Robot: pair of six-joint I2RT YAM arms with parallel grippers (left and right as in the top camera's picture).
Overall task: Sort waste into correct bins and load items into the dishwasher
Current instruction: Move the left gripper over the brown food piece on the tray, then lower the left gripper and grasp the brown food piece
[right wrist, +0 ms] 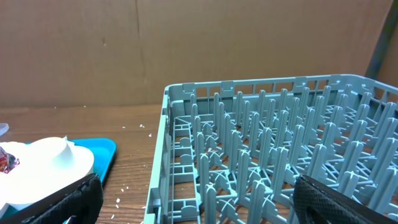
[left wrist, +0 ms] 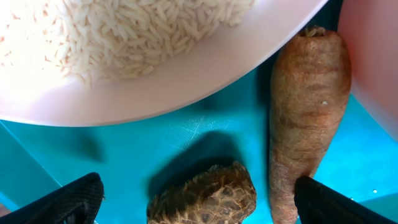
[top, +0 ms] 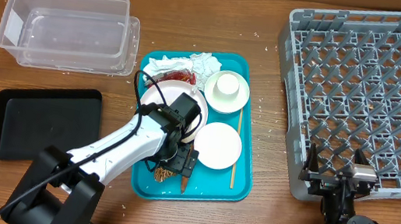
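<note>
Left gripper point(left wrist: 199, 194): jaws wide apart above the teal tray point(left wrist: 124, 155). The brown food lump point(left wrist: 205, 198) lies between them, the carrot point(left wrist: 305, 112) beside it. Right gripper point(right wrist: 199, 202): jaws apart, facing the grey rack point(right wrist: 280, 124).

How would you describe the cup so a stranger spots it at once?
Find the teal tray left of the rack. In its far right corner a saucer holds the small white cup. Unlike the flat plates beside it, it stands hollow.
</note>
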